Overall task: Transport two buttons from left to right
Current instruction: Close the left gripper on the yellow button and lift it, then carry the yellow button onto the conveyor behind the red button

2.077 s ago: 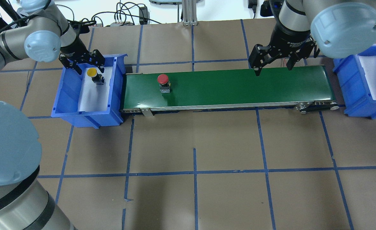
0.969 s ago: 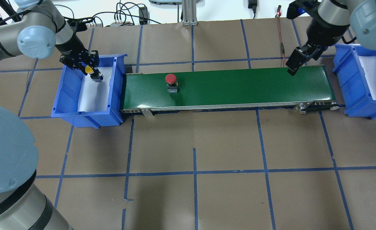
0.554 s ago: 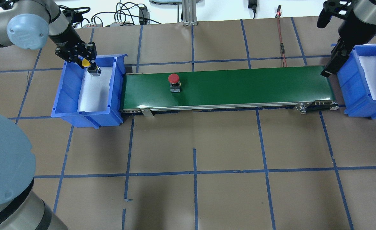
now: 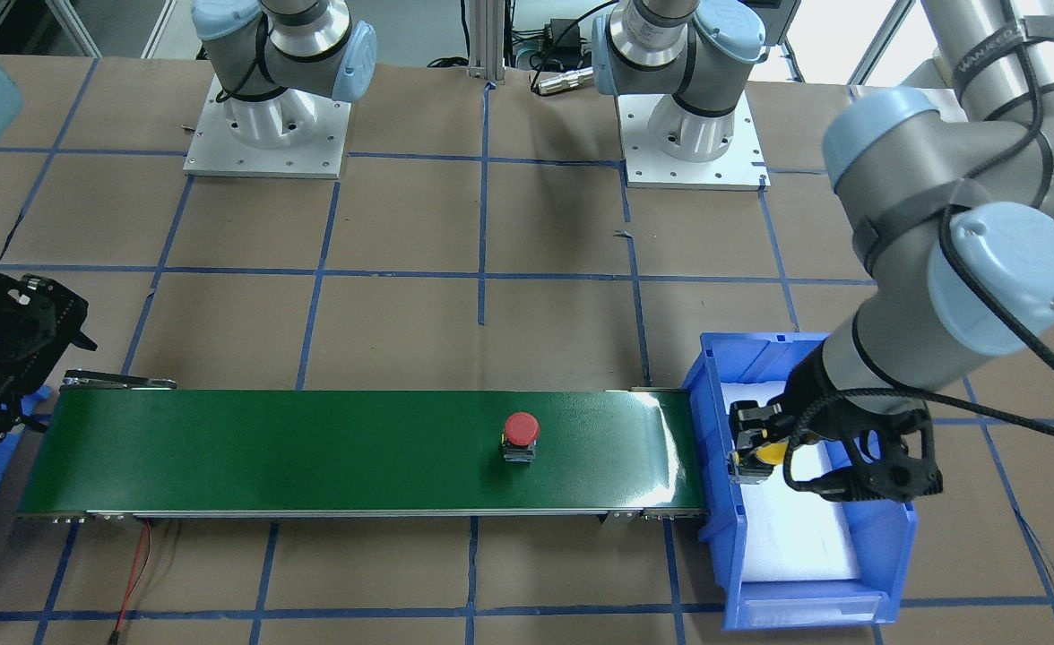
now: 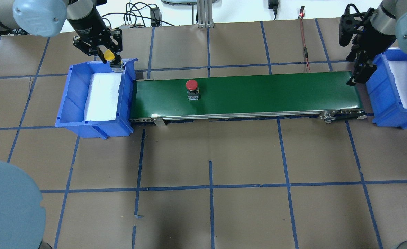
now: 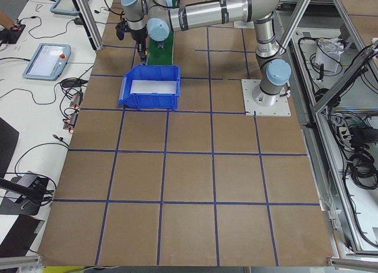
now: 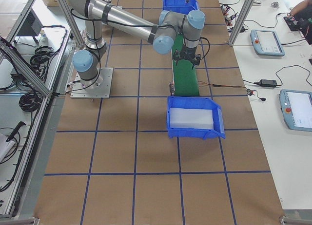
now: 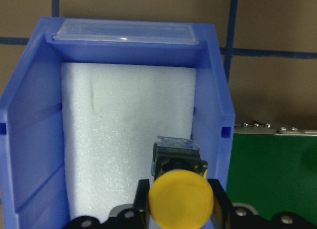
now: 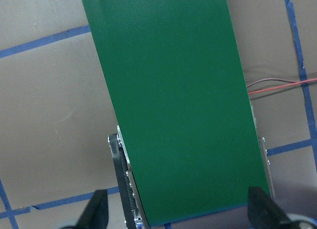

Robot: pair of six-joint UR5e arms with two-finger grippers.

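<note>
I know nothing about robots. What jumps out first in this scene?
A long green belt runs from the left blue bin to the right blue bin, with a red-capped button standing on it toward the left end. The left hand holds a yellow button above the left bin.

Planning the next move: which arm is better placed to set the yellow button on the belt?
Left. The left end effector grips the yellow button over the left bin, beside the belt; the right end effector hangs open and empty at the belt's far end.
</note>
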